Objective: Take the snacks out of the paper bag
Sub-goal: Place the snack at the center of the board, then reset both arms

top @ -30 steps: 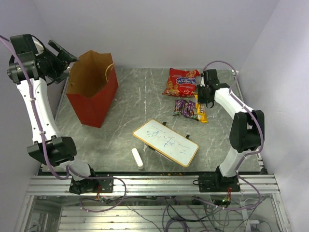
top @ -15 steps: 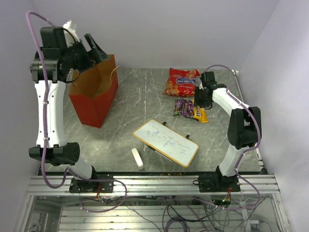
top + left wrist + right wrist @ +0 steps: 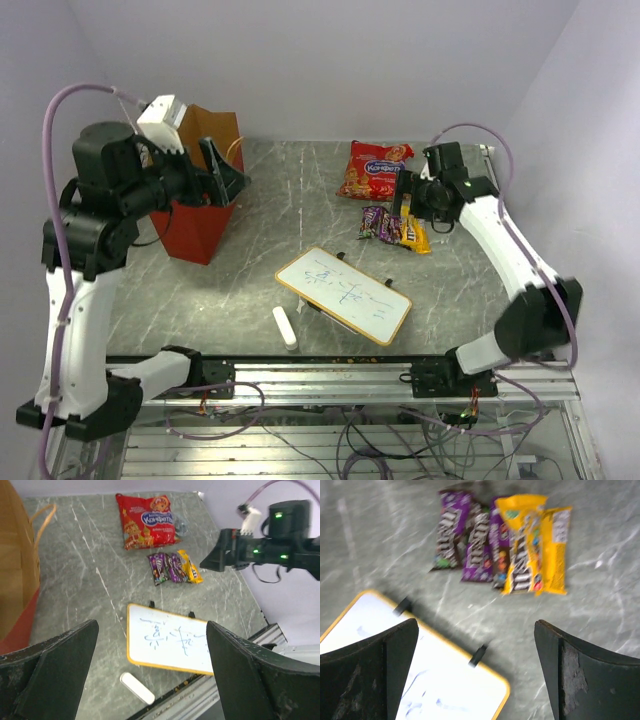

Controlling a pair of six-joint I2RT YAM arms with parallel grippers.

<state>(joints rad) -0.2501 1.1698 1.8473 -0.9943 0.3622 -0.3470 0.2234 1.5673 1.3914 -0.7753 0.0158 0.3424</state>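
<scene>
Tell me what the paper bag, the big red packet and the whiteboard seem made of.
Paper bag: matte paper, red outside, brown kraft inside, stiff creased walls. Big red packet: probably glossy plastic film, crinkled, catching highlights. Whiteboard: smooth white surface carrying blue marker strokes; yellowish frame, wood or plastic, unclear which.

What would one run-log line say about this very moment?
left pincer: open, empty, beside paper bag | right pincer: open, empty, above candy packs | large red-orange bag, candy packs: out on table
</scene>
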